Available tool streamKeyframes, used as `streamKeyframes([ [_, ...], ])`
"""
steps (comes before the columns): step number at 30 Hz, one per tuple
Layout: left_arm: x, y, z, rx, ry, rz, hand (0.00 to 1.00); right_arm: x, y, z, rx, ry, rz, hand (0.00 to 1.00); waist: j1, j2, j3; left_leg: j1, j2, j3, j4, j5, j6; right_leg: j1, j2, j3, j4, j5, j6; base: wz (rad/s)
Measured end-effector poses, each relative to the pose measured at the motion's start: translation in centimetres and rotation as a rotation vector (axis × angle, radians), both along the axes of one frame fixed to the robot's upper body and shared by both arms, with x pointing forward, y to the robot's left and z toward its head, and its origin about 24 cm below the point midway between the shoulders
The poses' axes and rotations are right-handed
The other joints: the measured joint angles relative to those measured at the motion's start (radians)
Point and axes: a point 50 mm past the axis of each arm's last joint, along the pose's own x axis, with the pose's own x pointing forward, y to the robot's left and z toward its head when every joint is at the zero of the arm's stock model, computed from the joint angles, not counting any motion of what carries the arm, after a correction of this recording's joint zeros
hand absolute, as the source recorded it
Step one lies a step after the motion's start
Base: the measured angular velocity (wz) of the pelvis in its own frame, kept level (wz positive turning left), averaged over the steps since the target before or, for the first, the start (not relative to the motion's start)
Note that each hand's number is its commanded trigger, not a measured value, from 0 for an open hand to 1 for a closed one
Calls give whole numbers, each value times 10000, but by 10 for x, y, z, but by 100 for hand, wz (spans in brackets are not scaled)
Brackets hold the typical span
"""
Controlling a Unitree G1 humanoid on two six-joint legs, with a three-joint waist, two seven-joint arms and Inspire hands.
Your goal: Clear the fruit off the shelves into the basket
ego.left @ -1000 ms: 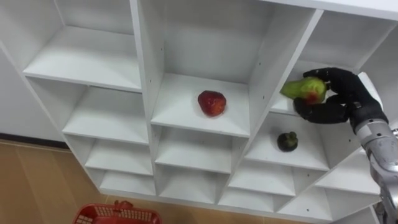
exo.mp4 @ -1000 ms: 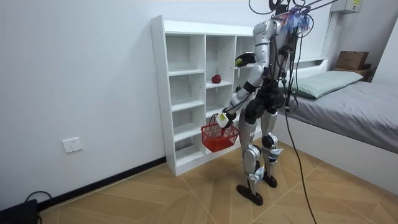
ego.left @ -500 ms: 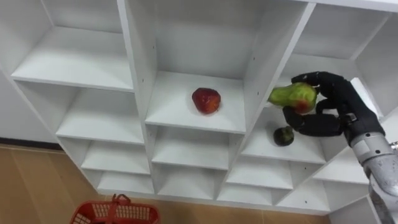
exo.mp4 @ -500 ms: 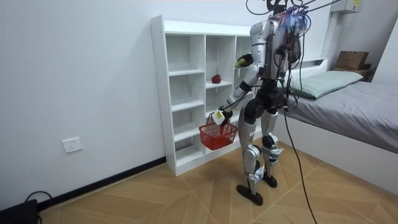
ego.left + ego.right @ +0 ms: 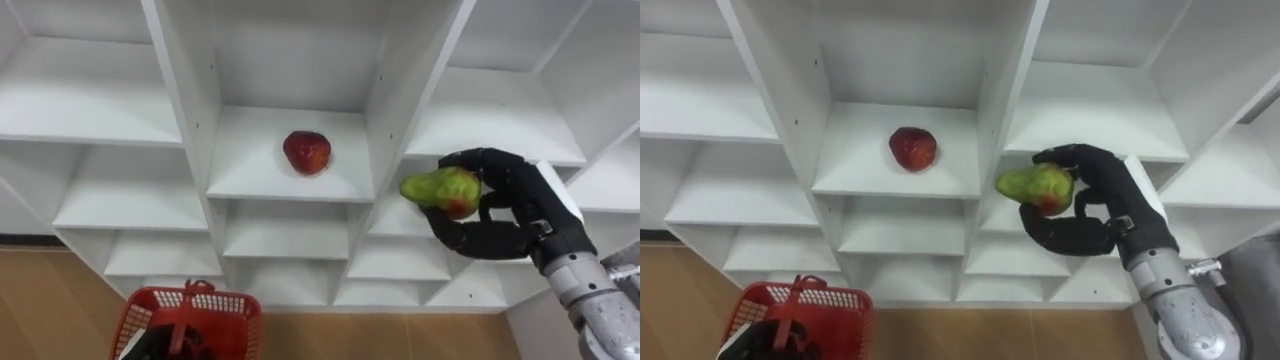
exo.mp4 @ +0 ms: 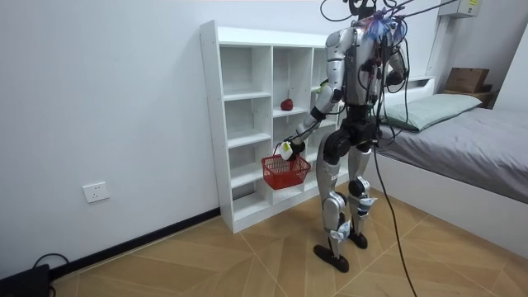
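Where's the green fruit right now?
The green fruit sits in the right hand, right of centre in both eye views, right of the red apple in the closet.

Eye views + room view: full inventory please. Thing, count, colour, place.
closet: 1, white, open compartments, against the wall in front of the robot
red fruit: 1, red, on a middle-column shelf
green-red fruit: 1, green with a red patch, held in front of the right-hand column, clear of the shelves
basket: 1, red, hanging low in front of the closet
bed: 1, grey cover, the room view's right
pillow: 1, pale, at the bed's head
box: 1, brown, behind the pillow
wall socket: 1, white, low on the wall
floor: wood
right hand: black, curled round the green-red fruit
left hand: carrying the basket by its handle
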Motion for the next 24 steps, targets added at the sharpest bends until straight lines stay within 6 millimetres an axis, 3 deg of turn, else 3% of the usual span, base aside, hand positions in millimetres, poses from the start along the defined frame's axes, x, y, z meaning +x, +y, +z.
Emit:
streamKeyframes([
  [5, 13, -2, 4, -175, -418, 48, 100, 0, 4, -2, 187, 76, 167, 100, -82, -91, -27, -127, 19, 81, 111, 0, 0, -206, -9, 6, 155, 16, -16, -4],
  [18, 25, -4, 7, -540, -836, 186, 100, -1, 21, -10, -498, 332, 923, 100, -137, -203, 29, -669, 109, 91, 375, -11, -8, -653, 20, -124, 168, 154, -87, 0],
  [24, 53, -28, 16, -778, -1450, -979, 100, -3, 42, -35, -833, 1323, 1730, 100, 43, -137, 83, -1142, 141, -188, 728, -14, -14, -836, -23, -474, 165, 208, -131, 12],
])
